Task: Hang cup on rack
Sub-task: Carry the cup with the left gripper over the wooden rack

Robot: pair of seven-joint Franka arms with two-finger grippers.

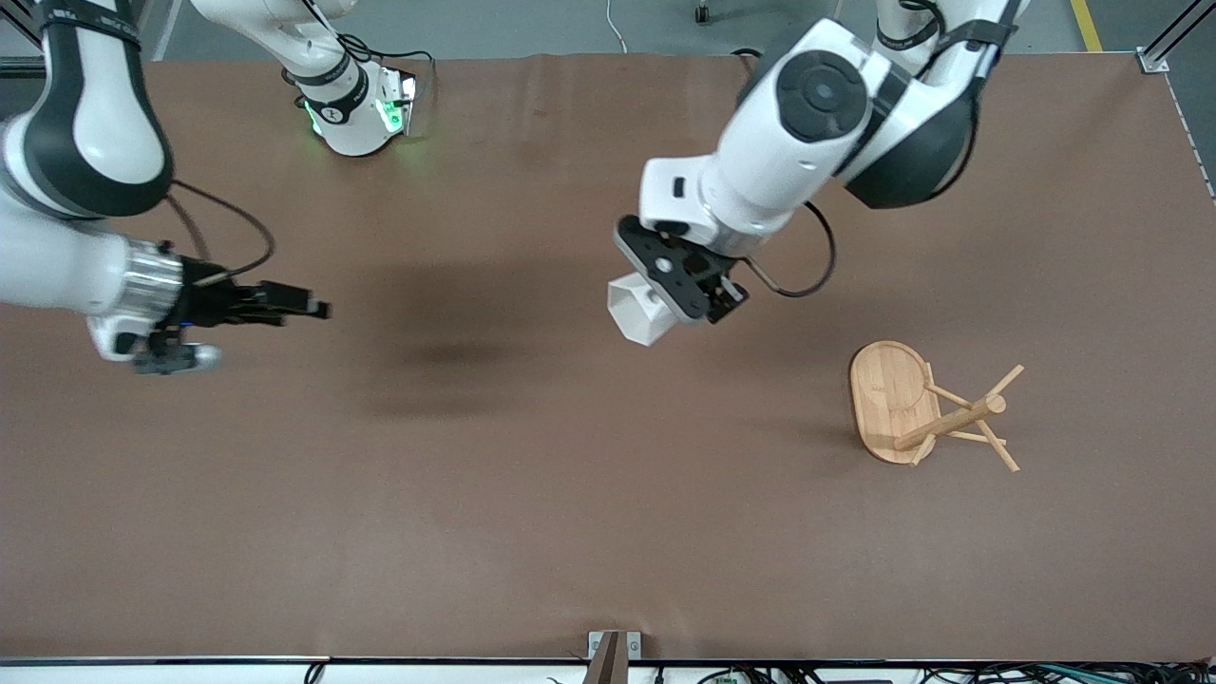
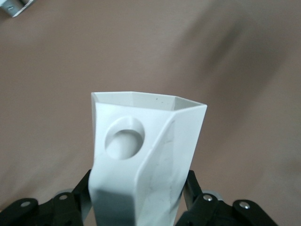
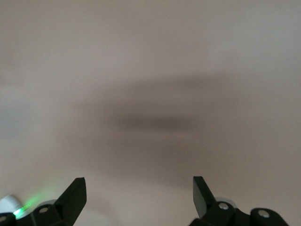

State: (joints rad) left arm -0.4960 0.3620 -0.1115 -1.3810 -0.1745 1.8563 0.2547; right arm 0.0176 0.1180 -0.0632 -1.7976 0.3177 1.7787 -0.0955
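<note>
The cup (image 1: 638, 311) is pinched between the pressed-in fingers of the left gripper (image 1: 692, 281) and is carried in the air over the middle of the worktop (image 1: 532, 494), well apart from the rack. In the left wrist view the cup (image 2: 141, 155) is seen gripped low on its body, the blocky handle with its round hole (image 2: 123, 140) turned toward the camera and the polygonal mouth pointing away from the gripper. The right gripper (image 1: 299, 306) is held with its fingers spread wide and nothing between them, over the worktop near the edge at the right arm's end; that arm is moving quickly.

The rack (image 1: 926, 407) stands toward the left arm's end of the worktop, nearer to the front camera than the carried cup, its oval base (image 1: 888, 394) flat on the surface and its thin pegs (image 1: 1002, 382) branching from the post.

The risk lies in the threading. The hole is small against the pegs' spread, so a slight misalignment could push the handle against a peg and tip or slide the light rack. A release before the peg is fully through the hole would likely drop the cup onto the worktop. The smooth facets could also let the cup twist in the grip.
</note>
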